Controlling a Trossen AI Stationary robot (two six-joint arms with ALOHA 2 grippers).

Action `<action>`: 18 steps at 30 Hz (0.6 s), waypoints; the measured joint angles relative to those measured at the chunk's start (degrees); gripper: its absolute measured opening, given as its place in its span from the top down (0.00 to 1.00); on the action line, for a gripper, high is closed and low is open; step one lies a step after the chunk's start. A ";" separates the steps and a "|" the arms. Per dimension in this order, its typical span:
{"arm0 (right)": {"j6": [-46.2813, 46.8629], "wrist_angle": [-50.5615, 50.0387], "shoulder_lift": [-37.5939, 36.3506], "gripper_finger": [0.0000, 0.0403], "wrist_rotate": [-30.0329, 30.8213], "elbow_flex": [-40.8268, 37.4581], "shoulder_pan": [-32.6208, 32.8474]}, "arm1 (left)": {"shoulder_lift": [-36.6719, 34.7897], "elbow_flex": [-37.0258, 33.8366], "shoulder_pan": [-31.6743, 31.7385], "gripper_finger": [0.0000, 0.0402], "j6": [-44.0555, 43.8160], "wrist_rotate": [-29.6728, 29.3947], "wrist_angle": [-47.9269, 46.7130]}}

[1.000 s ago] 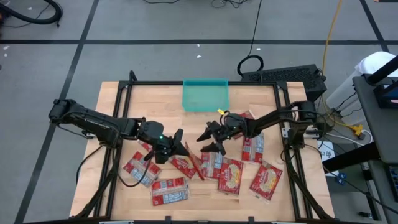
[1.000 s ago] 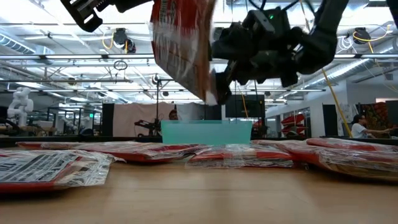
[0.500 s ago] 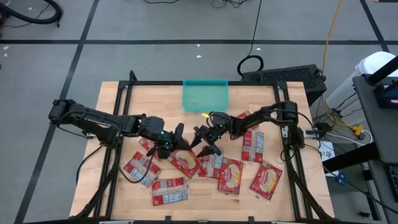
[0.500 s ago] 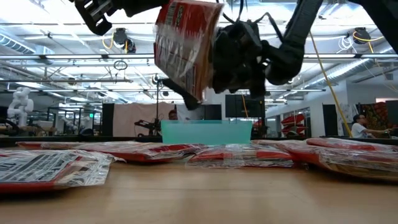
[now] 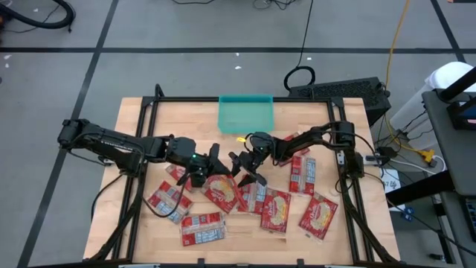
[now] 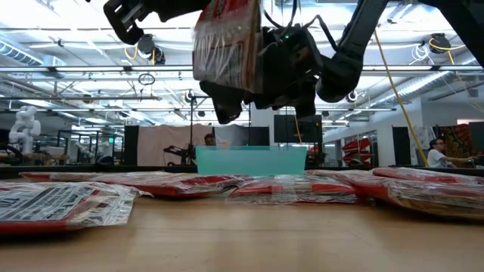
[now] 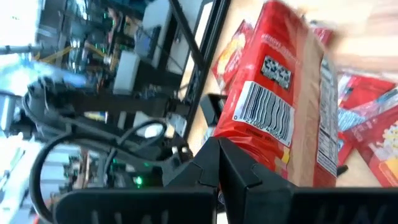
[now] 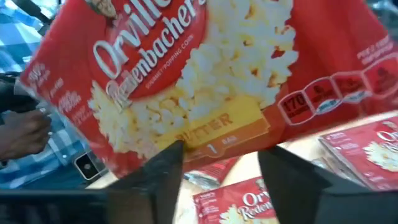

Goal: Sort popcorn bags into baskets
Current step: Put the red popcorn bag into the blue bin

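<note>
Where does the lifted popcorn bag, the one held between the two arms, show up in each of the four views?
High view: the lifted popcorn bag is at table centre, between the left gripper and right gripper.
Low view: bag top centre, above the teal basket.
Left wrist view: bag upper right, barcode side showing, pinched by the fingers.
Right wrist view: bag's printed front fills the frame.
Shared landmark: the teal basket, in the high and low views only.

The teal tray [image 5: 245,113] sits at the table's [image 5: 141,123] far edge, the loose popcorn bags [image 5: 277,208] lie spread across the near half, and one raised bag [image 6: 227,41] hangs between both grippers mid-table.
</note>
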 joint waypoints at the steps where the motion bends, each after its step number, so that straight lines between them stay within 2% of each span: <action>1: 0.00 0.00 0.00 0.59 0.03 0.00 -0.15 | -0.01 0.00 0.02 0.99 -0.69 -1.15 -0.14; 9: -0.06 -0.44 -0.26 0.97 1.04 0.00 -0.98 | 0.03 -0.04 -0.46 0.99 -5.88 -8.59 -1.38; 14: 0.46 -2.70 -0.38 0.98 1.25 0.14 -2.50 | 0.16 -0.20 -2.40 0.99 -8.83 -13.98 -2.35; 18: 0.52 -4.93 -0.57 1.00 1.63 0.26 -4.38 | 0.25 -0.31 -3.66 0.97 -16.13 -20.37 -2.35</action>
